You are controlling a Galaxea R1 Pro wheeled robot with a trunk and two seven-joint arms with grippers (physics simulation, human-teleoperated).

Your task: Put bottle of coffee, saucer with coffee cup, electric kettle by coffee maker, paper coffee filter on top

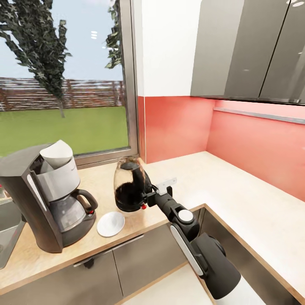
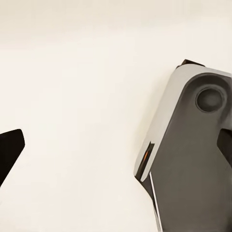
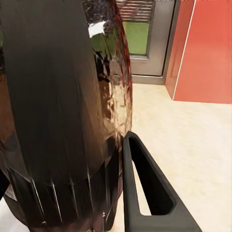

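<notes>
The coffee maker [image 1: 51,203] stands at the left of the kitchen countertop [image 1: 237,199], with the paper coffee filter [image 1: 59,153] sitting in its top. The white saucer [image 1: 111,223] lies bare just to its right, near the front edge. Right of the saucer is the electric kettle [image 1: 129,184], slightly tilted. My right gripper [image 1: 146,198] is shut on its black handle [image 3: 53,96], with one finger [image 3: 145,188] alongside it. I cannot tell whether the kettle's base touches the counter. My left gripper [image 2: 116,154] is open over a pale surface. The coffee cup and the bottle of coffee are out of view.
A sink [image 1: 6,237] cuts into the counter at the far left. A window [image 1: 63,84] runs behind the coffee maker. A red backsplash [image 1: 254,144] and grey wall cupboards [image 1: 250,46] line the corner. The worktop bends toward me along the right side.
</notes>
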